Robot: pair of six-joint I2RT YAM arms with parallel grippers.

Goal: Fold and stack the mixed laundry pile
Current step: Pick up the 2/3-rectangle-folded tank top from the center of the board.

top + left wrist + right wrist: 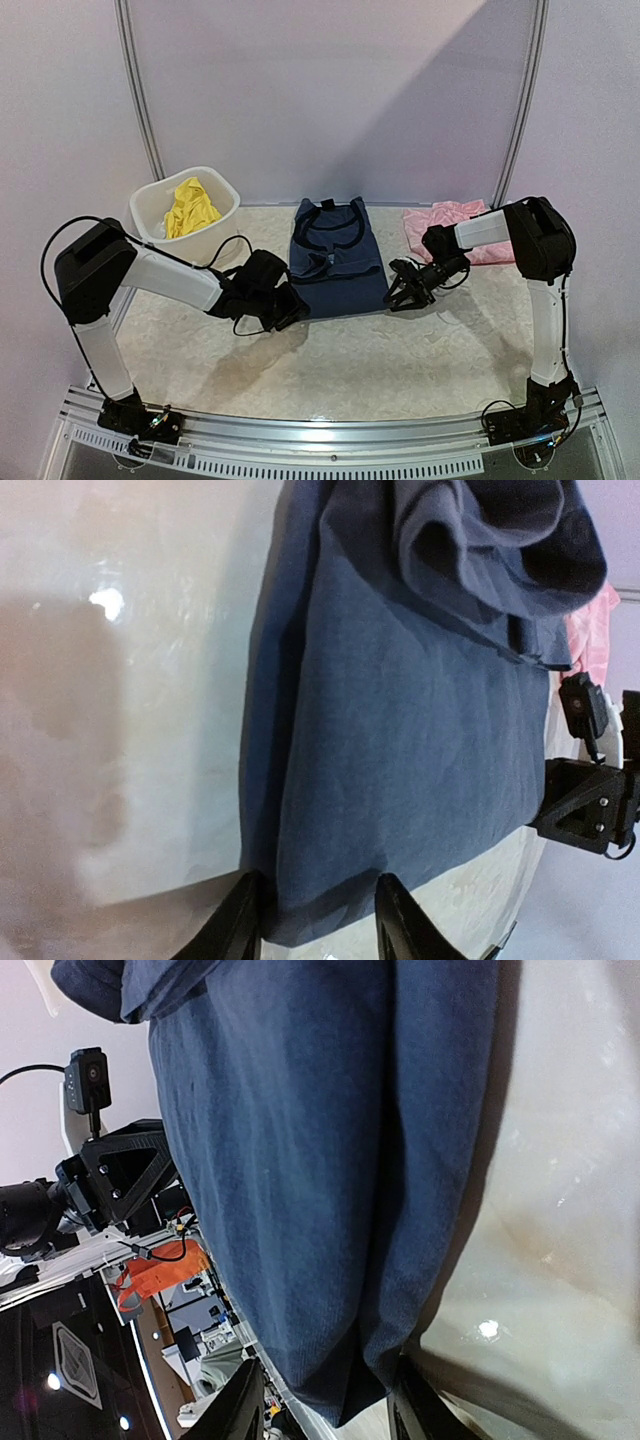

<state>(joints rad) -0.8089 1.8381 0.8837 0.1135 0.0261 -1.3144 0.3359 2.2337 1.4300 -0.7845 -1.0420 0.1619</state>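
The navy top lies folded flat at mid-table, neckline toward the back. My left gripper is at its near left corner. In the left wrist view that corner lies flat and unbunched between the fingers of the left gripper, which stand apart on either side. My right gripper is at the near right corner. The navy cloth reaches down between the spread fingers of the right gripper. A pink piece lies at the back right. A yellow piece sits in the tub.
The white plastic tub stands at the back left, close behind my left arm. A metal frame rail runs along the table's near edge. Bare tabletop spreads between the navy top and the arm bases.
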